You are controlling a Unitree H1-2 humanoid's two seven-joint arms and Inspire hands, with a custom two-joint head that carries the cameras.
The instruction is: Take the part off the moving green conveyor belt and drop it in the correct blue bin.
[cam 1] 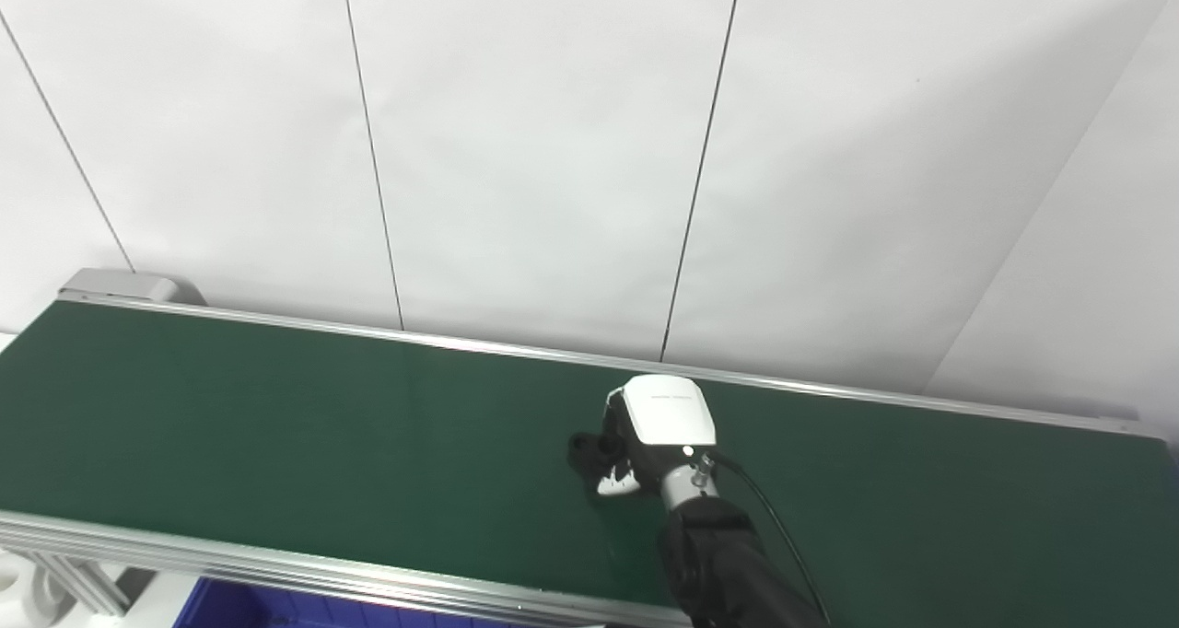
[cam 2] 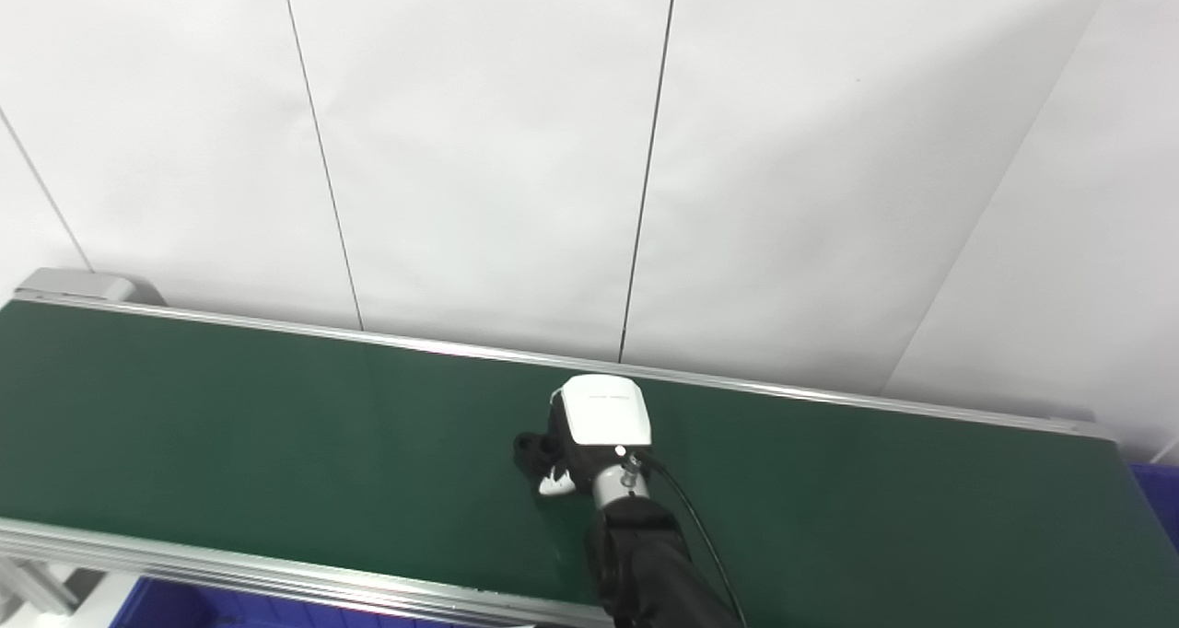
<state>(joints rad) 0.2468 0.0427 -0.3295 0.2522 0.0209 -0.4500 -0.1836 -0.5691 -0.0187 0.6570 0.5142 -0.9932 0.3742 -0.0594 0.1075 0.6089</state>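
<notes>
The right hand point(cam 1: 649, 435), white-backed with black fingers, rests curled on the dark green conveyor belt point(cam 1: 276, 435); a blue plastic bin point(cam 1: 267, 608) sits below.

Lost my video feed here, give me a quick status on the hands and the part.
Right robot hand down on the green belt, fingers curled; no part clearly visible. Left robot hand out of view. Blue bin at near edge. Belt otherwise unobstructed.
</notes>
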